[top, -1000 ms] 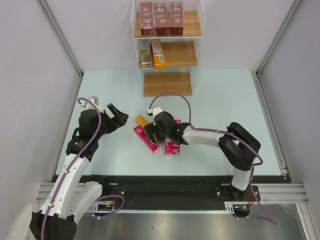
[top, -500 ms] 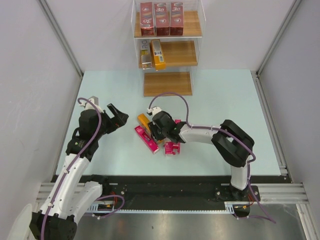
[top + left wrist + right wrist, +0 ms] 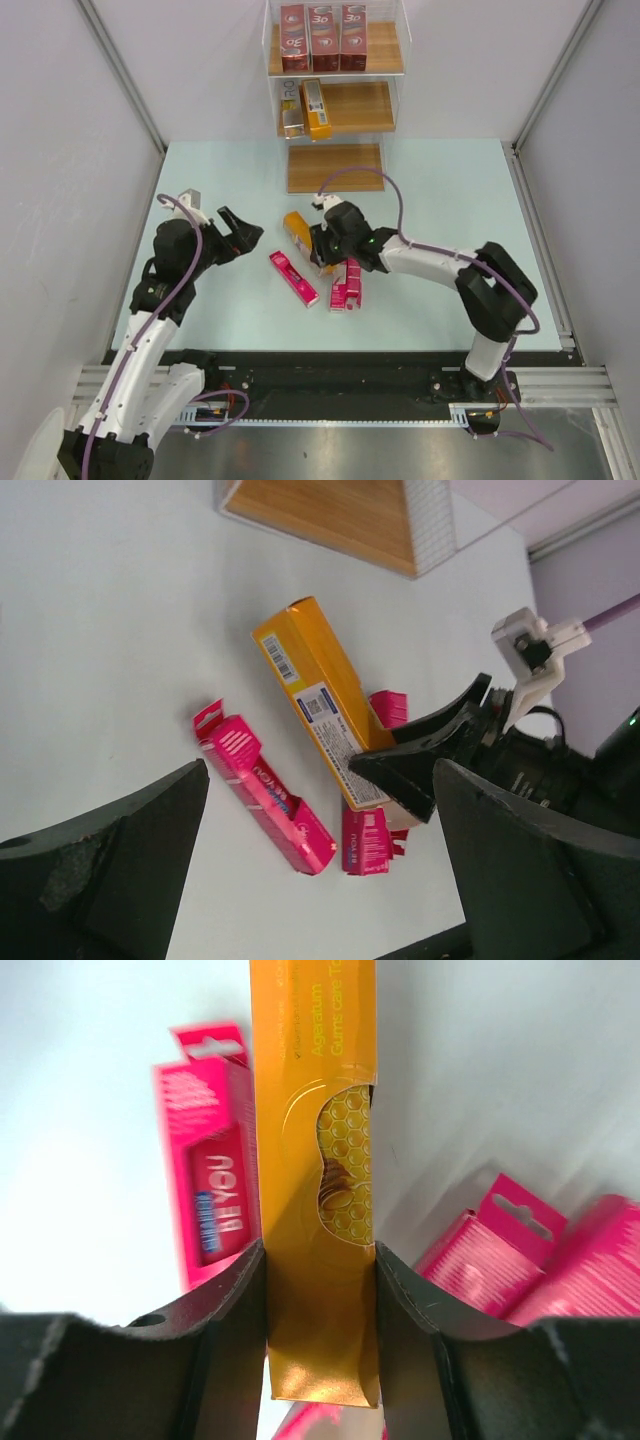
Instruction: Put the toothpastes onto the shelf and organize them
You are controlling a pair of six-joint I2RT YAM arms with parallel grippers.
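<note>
My right gripper [image 3: 322, 250] is shut on one end of an orange-yellow toothpaste carton [image 3: 297, 228], which shows between the pads in the right wrist view [image 3: 320, 1160]; its free end points to the back and somewhat left. Three pink cartons [image 3: 293, 278] [image 3: 346, 284] lie on the table beside it, and the wrist view shows more pink under the gripper [image 3: 500, 1255]. My left gripper [image 3: 243, 232] hangs open to the left of them, holding nothing. The shelf [image 3: 360, 105] stands at the back: three dark red cartons [image 3: 322, 37] on top, orange ones [image 3: 312, 108] on the middle board.
The shelf's lowest board [image 3: 336, 167] sits on the table's far edge. White side walls and metal rails frame the light blue table [image 3: 440, 200]. The left wrist view shows the held orange carton [image 3: 315, 695] and a pink carton [image 3: 265, 800] between its fingers.
My right gripper has shut on the orange carton and lifted it slightly. The left arm has barely moved.
</note>
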